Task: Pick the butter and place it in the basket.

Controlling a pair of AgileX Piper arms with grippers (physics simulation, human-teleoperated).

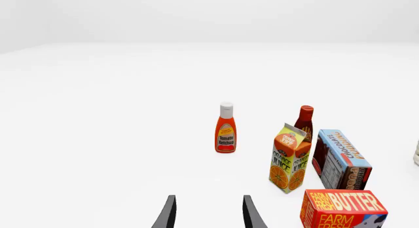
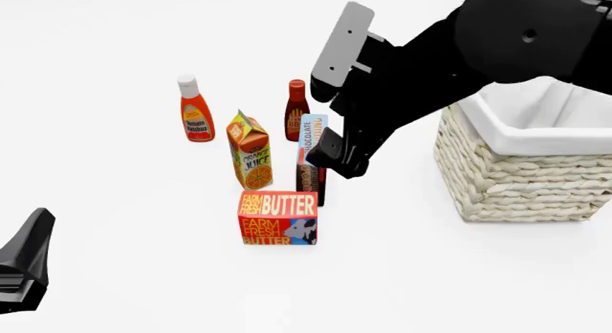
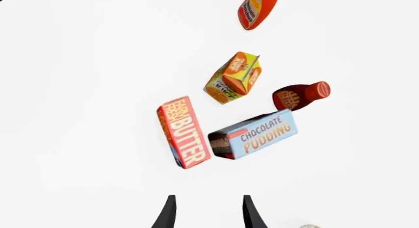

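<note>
The butter [image 2: 278, 218] stands on the white surface [image 2: 125, 261] in front of the other groceries, with the orange juice carton [image 2: 251, 150] just behind it to the left and the chocolate pudding box [image 2: 312, 160] just behind it to the right; a dark sauce bottle [image 2: 297, 109] and a ketchup bottle [image 2: 195, 109] are farther back, and the basket [image 2: 521, 177] is well off to the butter's right. The right hand [image 3: 208, 214] hangs up to the right of the butter, fingers spread and holding nothing. The left hand [image 1: 207, 213], also spread and empty, sits low, well to the butter's left.
</note>
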